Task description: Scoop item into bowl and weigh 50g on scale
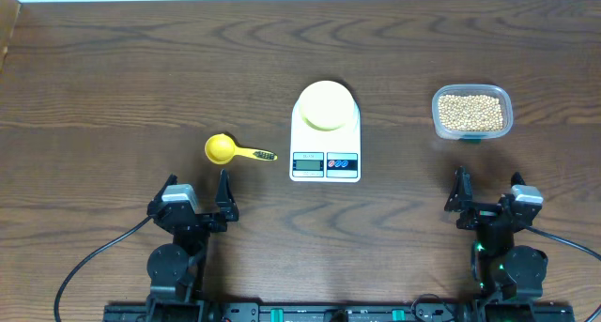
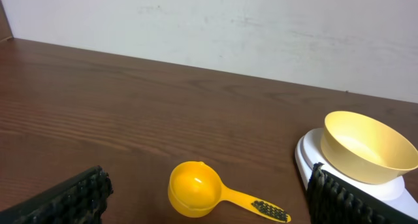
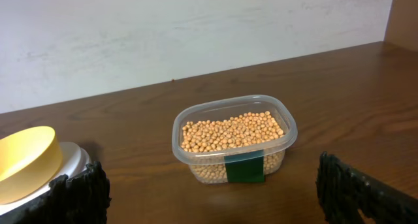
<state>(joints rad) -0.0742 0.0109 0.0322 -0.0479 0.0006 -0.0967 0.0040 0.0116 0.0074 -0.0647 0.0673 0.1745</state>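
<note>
A pale yellow bowl [image 1: 326,106] [image 2: 368,146] [image 3: 24,161] stands on the white scale [image 1: 325,134] [image 2: 305,162] at the table's middle. Tan beans [image 1: 470,112] [image 3: 232,132] fill a clear tub [image 1: 472,130] [image 3: 196,159] at the right. A bright yellow scoop [image 1: 226,150] [image 2: 194,188] lies left of the scale, bowl up and empty. My left gripper [image 1: 197,192] [image 2: 209,201] is open near the front edge, just short of the scoop. My right gripper [image 1: 488,189] [image 3: 210,194] is open in front of the tub, with nothing between its fingers.
A dark green label [image 3: 244,168] marks the tub's near side. Bare dark wood table [image 1: 113,87] stretches left of the scoop and behind the scale. A white wall [image 2: 261,28] rises beyond the far edge. Cables [image 1: 89,266] trail from the grippers.
</note>
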